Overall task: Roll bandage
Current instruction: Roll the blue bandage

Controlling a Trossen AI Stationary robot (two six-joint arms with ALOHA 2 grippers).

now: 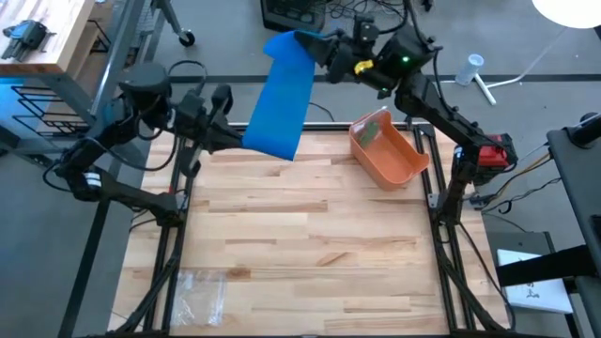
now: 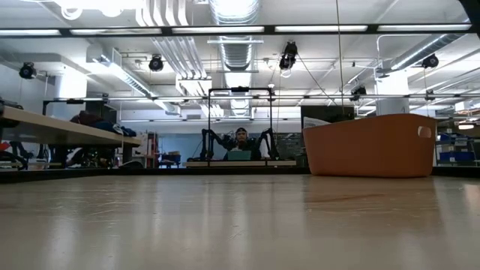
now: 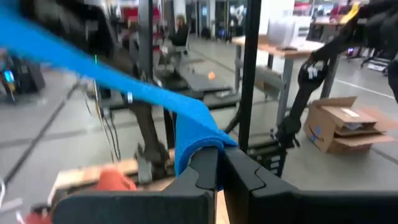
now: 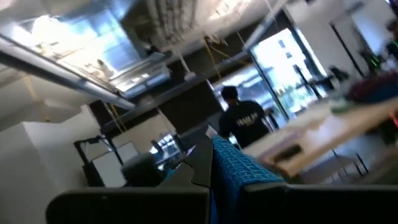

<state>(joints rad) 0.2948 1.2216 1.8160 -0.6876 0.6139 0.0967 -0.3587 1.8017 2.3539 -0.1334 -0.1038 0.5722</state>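
A wide blue bandage (image 1: 280, 99) is spread as a flat strip in the air over the table's far edge, between my two grippers. My left gripper (image 1: 239, 139) is shut on its near end, and the left wrist view shows the band (image 3: 93, 68) running away from the fingers. My right gripper (image 1: 315, 45) is shut on its far end, beyond the table. The low view shows neither the bandage nor a gripper. My left gripper pinches the bandage's bunched near end (image 3: 198, 144) between its two fingers, coming level from the table's left. The strip is lifted clear and runs drawn out toward the other arm. My right gripper pinches the bandage's far end (image 4: 231, 169) between its two fingers, coming from the table's right and slanting a little upward. That end is clear of the table, and the strip leads down from it toward my left gripper.
An orange bin (image 1: 387, 150) stands at the table's far right, also in the low view (image 2: 371, 146). A clear plastic bag (image 1: 202, 291) lies near the front left. A person (image 2: 240, 142) sits in the room behind. Bare wood (image 1: 300, 244) spans the middle.
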